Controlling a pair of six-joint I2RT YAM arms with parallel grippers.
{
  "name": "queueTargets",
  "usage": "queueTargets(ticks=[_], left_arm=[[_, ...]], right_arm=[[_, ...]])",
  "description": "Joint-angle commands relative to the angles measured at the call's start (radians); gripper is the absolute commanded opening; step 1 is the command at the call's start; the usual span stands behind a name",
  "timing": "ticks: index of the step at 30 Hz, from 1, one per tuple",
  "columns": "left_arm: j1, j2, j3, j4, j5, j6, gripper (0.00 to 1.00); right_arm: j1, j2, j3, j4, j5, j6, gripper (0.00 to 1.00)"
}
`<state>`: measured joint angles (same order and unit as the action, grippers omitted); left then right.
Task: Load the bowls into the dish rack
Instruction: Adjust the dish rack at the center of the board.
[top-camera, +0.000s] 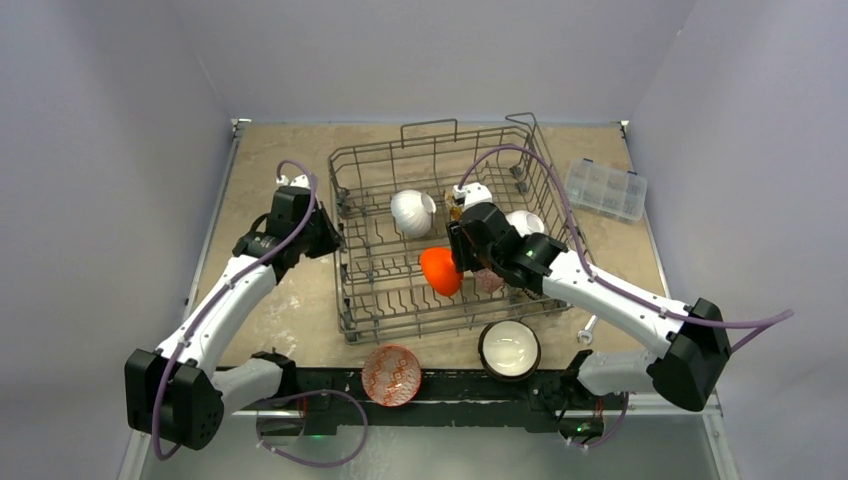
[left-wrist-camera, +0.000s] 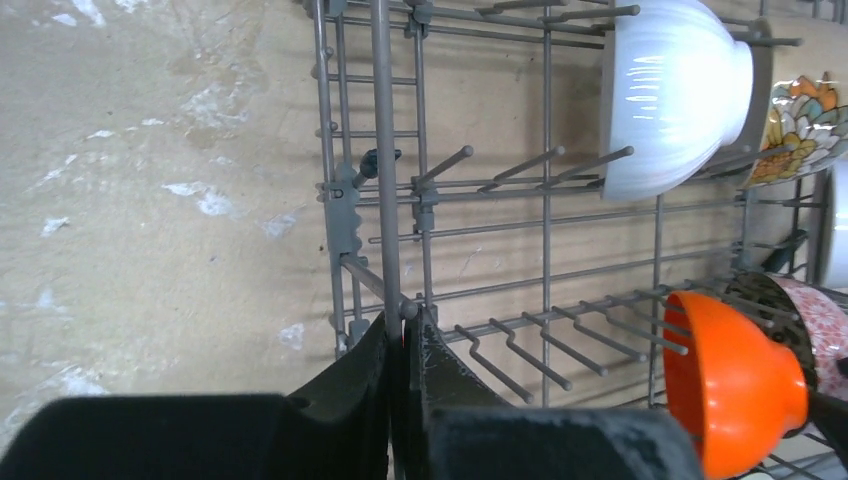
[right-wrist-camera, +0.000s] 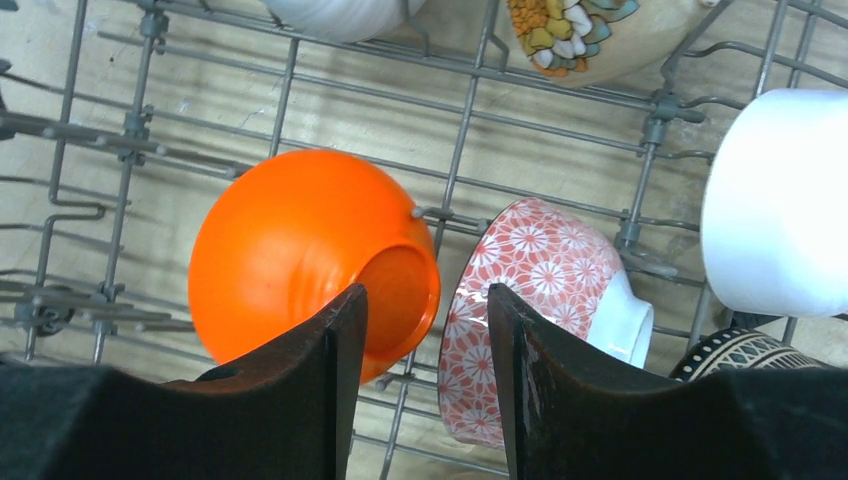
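The dark-grey wire dish rack (top-camera: 345, 250) stands mid-table. My left gripper (top-camera: 335, 232) is shut on the rack's left rim wire (left-wrist-camera: 381, 150), its fingertips (left-wrist-camera: 403, 325) pinching the bar. Inside the rack, an orange bowl (right-wrist-camera: 290, 240) lies tilted on the tines beside a red-patterned bowl (right-wrist-camera: 540, 270). My right gripper (right-wrist-camera: 425, 300) hovers open just over these two, holding nothing. A ribbed white bowl (left-wrist-camera: 670, 95), a floral bowl (right-wrist-camera: 590, 30) and a plain white bowl (right-wrist-camera: 780, 200) also sit in the rack. On the table in front lie a red-patterned bowl (top-camera: 391, 375) and a dark bowl with cream inside (top-camera: 509, 349).
A clear plastic compartment box (top-camera: 606, 188) sits on the table to the right of the rack. A dark patterned bowl (right-wrist-camera: 740, 350) peeks out at the rack's right side, under my right arm. Grey walls close in the table on three sides.
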<state>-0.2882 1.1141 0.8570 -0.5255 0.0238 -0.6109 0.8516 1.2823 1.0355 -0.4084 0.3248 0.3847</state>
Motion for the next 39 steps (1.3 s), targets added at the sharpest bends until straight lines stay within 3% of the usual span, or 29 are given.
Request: queueTargets(ticks=[1, 12, 14, 17, 21, 31, 35, 39], left_arm=[[0.043, 0.042, 0.01, 0.165, 0.076, -0.007, 0.0], [0.203, 0.203, 0.082, 0.316, 0.187, -0.016, 0.0], [0.214, 0.217, 0.124, 0.297, 0.169, 0.004, 0.18], [0.221, 0.194, 0.176, 0.256, 0.111, 0.029, 0.56], [0.222, 0.087, 0.206, 0.214, 0.051, 0.066, 0.86], [0.219, -0.129, 0.193, 0.047, 0.222, 0.138, 0.9], [0.202, -0.18, 0.187, -0.009, 0.311, 0.133, 0.9], [0.117, -0.226, 0.157, -0.023, 0.323, 0.105, 0.9]], right_arm=[[0.001, -0.011, 0.037, -0.032, -0.066, -0.01, 0.51], [-0.049, 0.032, 0.103, 0.057, -0.199, -0.025, 0.53], [-0.057, 0.03, 0.113, 0.068, -0.231, -0.026, 0.56], [-0.061, 0.014, 0.121, 0.079, -0.27, -0.023, 0.63], [-0.07, -0.024, 0.101, 0.105, -0.321, -0.009, 0.72], [-0.071, 0.012, 0.099, 0.16, -0.395, -0.105, 0.73], [-0.052, 0.07, 0.142, 0.174, -0.456, -0.149, 0.63], [0.001, 0.162, 0.204, 0.158, -0.463, -0.17, 0.5]])
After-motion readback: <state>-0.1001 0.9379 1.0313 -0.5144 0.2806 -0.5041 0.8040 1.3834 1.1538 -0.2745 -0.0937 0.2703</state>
